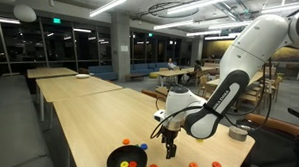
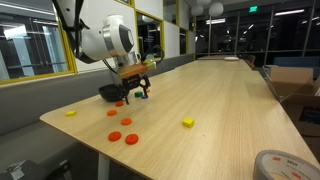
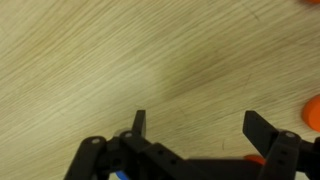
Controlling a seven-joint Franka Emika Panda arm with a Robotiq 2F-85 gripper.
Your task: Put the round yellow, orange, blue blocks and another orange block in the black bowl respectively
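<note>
The black bowl (image 1: 125, 159) sits near the table's front edge and holds yellow and orange pieces; in an exterior view it shows behind the gripper (image 2: 110, 93). My gripper (image 1: 170, 151) hangs just right of the bowl, a little above the table. In the wrist view its jaws (image 3: 196, 128) are open with only bare wood between them. Orange discs lie on the table: one (image 1: 192, 165) right of the gripper, several (image 2: 119, 136) in front of the bowl. An orange edge (image 3: 312, 112) shows at the wrist view's right.
A yellow block (image 2: 187, 122) and a small yellow piece (image 2: 70, 113) lie on the wooden table (image 2: 220, 100). A tape roll (image 2: 283, 165) sits at the near corner. Other tables (image 1: 69, 86) and chairs stand behind.
</note>
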